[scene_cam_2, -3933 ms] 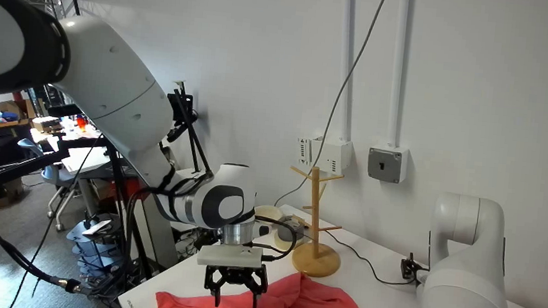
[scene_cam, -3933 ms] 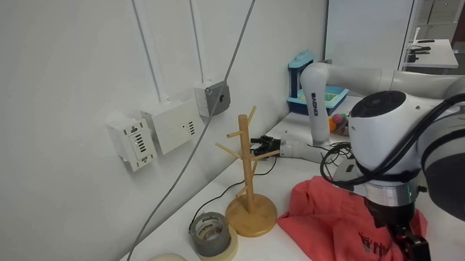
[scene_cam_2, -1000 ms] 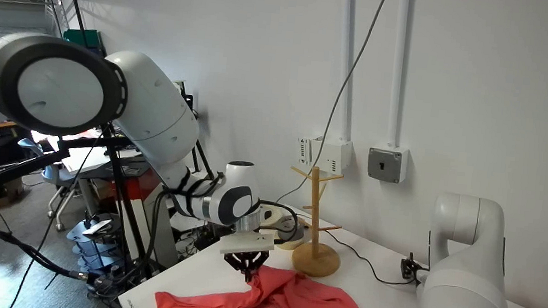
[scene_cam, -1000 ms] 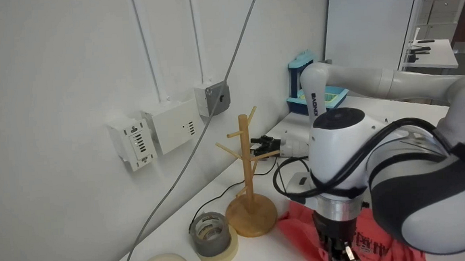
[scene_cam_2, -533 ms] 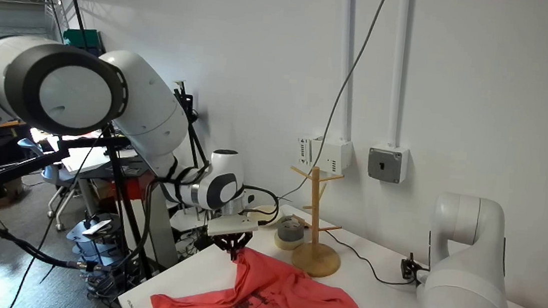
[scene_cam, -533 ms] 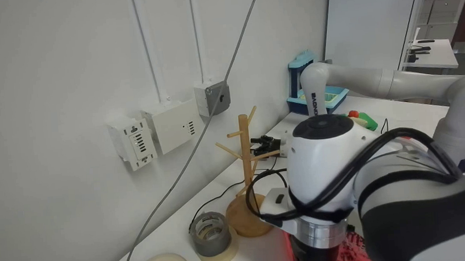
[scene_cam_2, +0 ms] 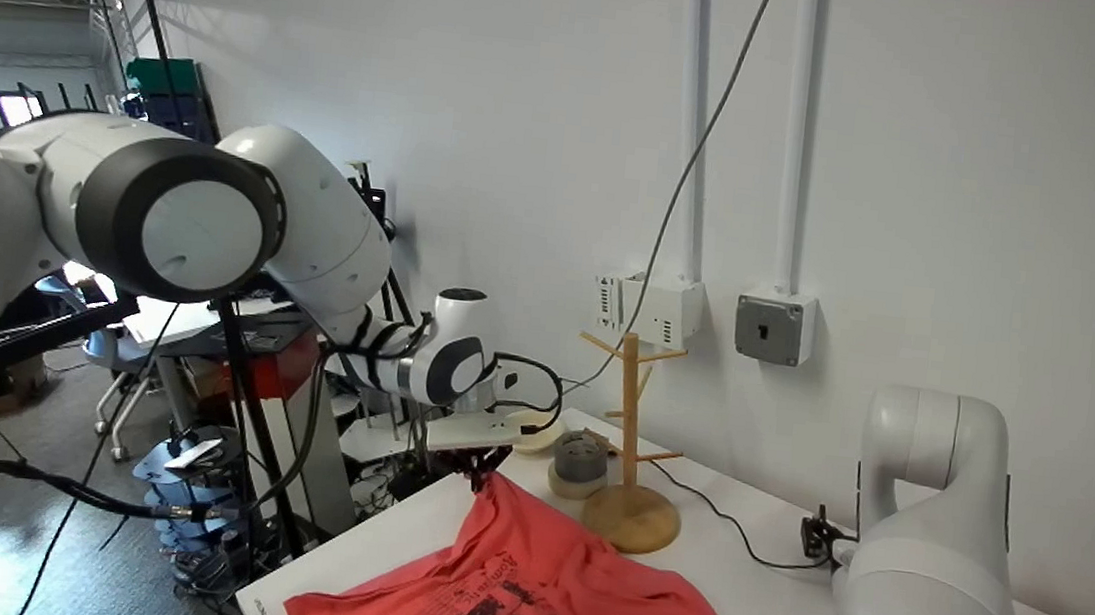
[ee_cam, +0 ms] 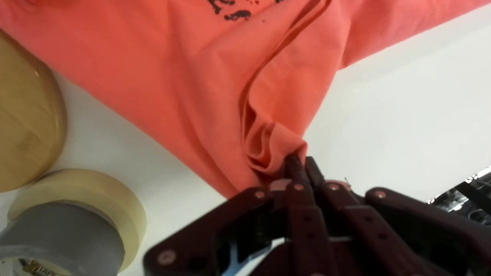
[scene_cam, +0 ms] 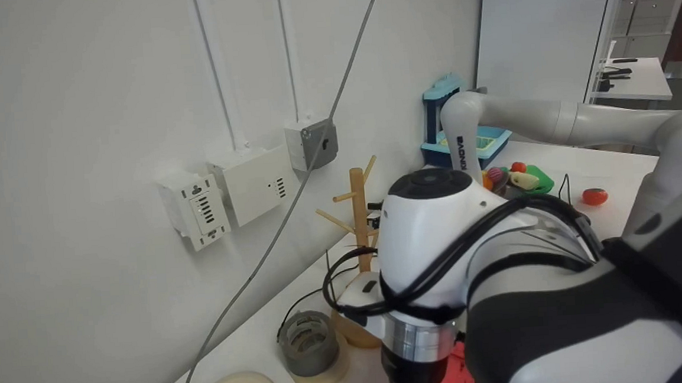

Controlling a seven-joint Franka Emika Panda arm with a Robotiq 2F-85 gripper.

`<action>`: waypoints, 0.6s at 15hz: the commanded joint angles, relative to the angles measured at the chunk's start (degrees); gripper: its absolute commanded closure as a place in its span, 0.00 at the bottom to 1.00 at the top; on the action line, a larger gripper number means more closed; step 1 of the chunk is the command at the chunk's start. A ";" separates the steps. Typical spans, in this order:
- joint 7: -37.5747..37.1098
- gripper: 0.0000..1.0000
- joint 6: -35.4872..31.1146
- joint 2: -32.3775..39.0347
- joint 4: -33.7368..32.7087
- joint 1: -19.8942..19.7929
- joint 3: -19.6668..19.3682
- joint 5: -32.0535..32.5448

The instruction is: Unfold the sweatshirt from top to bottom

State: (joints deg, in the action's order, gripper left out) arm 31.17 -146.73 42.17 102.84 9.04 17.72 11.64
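One coral-red sweatshirt [scene_cam_2: 570, 591], fanned out across a white table [scene_cam_2: 415, 536] with dark print [scene_cam_2: 513, 613] face up.
Clamped at one gathered point in the gripper [ee_cam: 302, 163], between nearly touching fingers [ee_cam: 297, 174]; layered and curled beside them, creased farther along, smoother around the print (only a scrap of it in the wrist view), with an edge just beside a wooden mug tree [scene_cam_2: 631, 456].
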 commanded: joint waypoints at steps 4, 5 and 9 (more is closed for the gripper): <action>-7.24 0.99 -1.36 6.83 -8.57 1.97 -0.16 -4.12; -8.88 0.99 -1.66 7.43 -9.30 2.43 -0.46 -4.49; -16.74 0.99 -3.78 8.86 -11.32 5.10 -2.45 -4.60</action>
State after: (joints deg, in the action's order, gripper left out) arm 19.17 -148.53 48.98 94.74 11.48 17.17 8.43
